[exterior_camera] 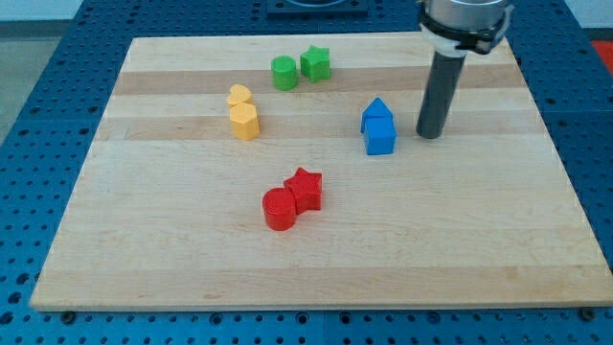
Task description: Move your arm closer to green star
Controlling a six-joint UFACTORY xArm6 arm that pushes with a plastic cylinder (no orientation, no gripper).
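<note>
The green star (315, 63) lies near the view's top centre of the wooden board, touching a green cylinder (283, 73) on its left. My tip (430, 133) rests on the board at the view's right, well to the right of and below the green star. It stands just right of two blue blocks (379, 126), with a small gap between them.
Two yellow blocks (243, 112) sit to the left of centre. A red star (306, 188) and a red cylinder (280, 209) touch each other below centre. The board's right edge (560, 144) is to the right of my tip.
</note>
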